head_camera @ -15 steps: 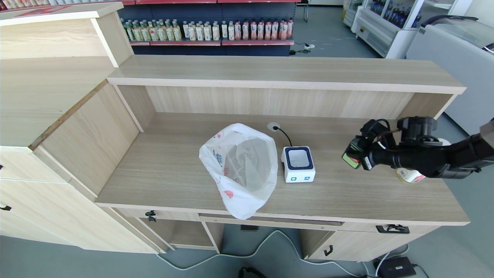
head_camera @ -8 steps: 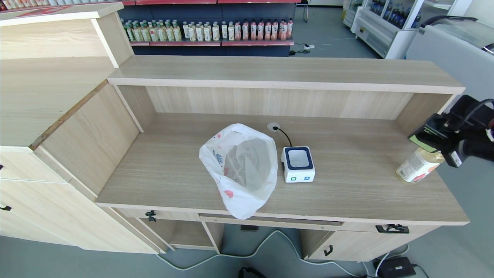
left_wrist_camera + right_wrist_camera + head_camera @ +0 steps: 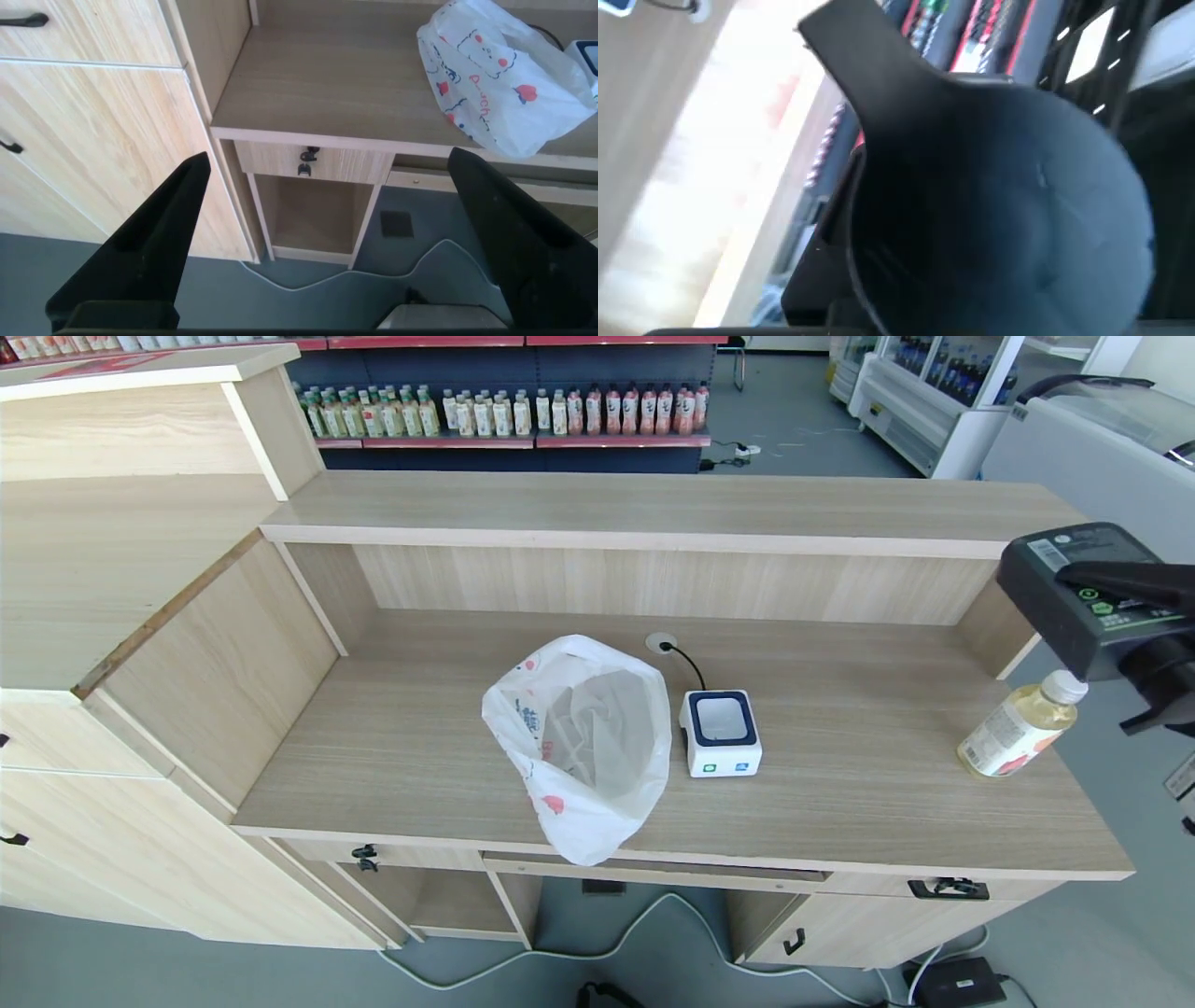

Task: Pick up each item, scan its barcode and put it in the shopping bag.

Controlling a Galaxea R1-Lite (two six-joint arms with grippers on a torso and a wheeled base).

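Left gripper (image 3: 329, 159) is held spread wide, nothing gripped, well left of the scanner (image 3: 720, 732). Right arm (image 3: 1088, 588): grip cannot be told. Bottle (image 3: 1013, 733) is found standing well right of the scanner, ungripped, judged unscanned. No item is seen in the bag (image 3: 579, 747) just left of the scanner.

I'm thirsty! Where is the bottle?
In the head view, the bottle stands at the right end of the counter, right of the scanner and far from the bag.

No legible print, only indistinct marks on the shopping bag (image 3: 579, 747), the bottle (image 3: 1006, 739) and the scanner (image 3: 720, 733).
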